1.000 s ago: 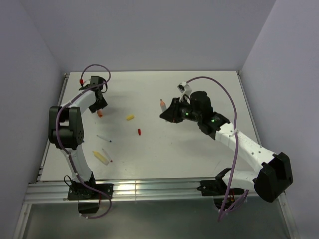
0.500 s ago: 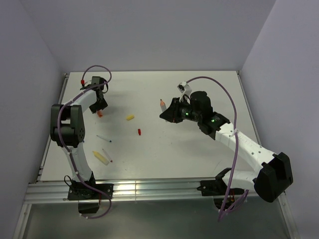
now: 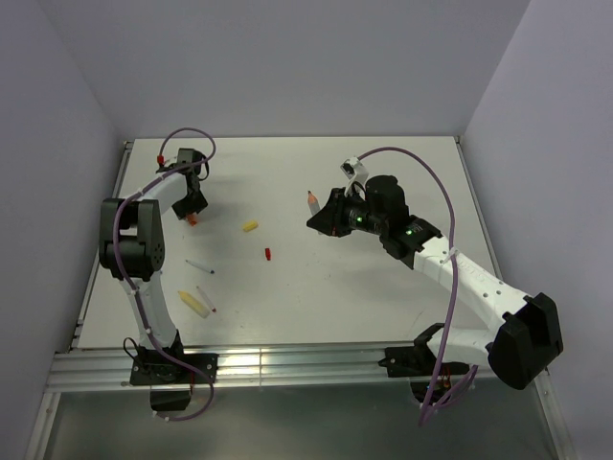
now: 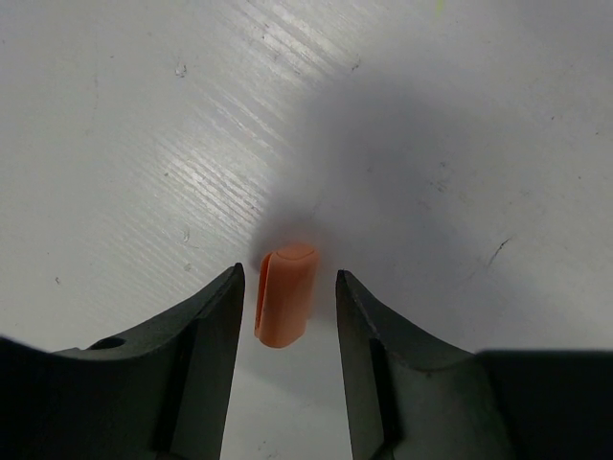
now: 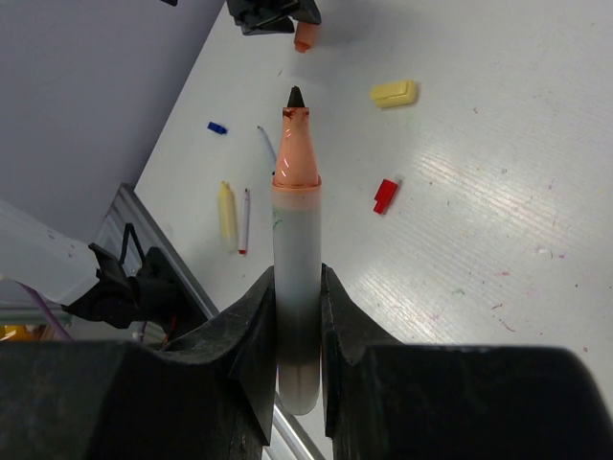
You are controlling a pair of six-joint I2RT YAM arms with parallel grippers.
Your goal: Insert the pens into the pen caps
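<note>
An orange cap (image 4: pixel 285 307) lies flat on the white table, between the fingertips of my left gripper (image 4: pixel 288 276). The jaws are open, with a small gap on each side of the cap. In the top view this cap (image 3: pixel 193 219) sits just below the left gripper (image 3: pixel 194 205) at the far left. My right gripper (image 5: pixel 298 278) is shut on the pale body of the orange pen (image 5: pixel 296 240), whose dark tip points away from the camera. From above, the pen (image 3: pixel 312 200) stands out of the right gripper (image 3: pixel 321 218) over mid-table.
A yellow cap (image 3: pixel 250 227) and a red cap (image 3: pixel 268 254) lie mid-table. A thin dark-blue-tipped pen (image 3: pixel 199 266), a yellow pen (image 3: pixel 194 303) and a thin red-tipped pen (image 3: pixel 206 299) lie near the left arm. A small blue cap (image 5: pixel 217 127) is nearby.
The left arm's elbow has shifted slightly right and its jaws have narrowed a little around the orange cap. The right arm and its pen have not moved.
</note>
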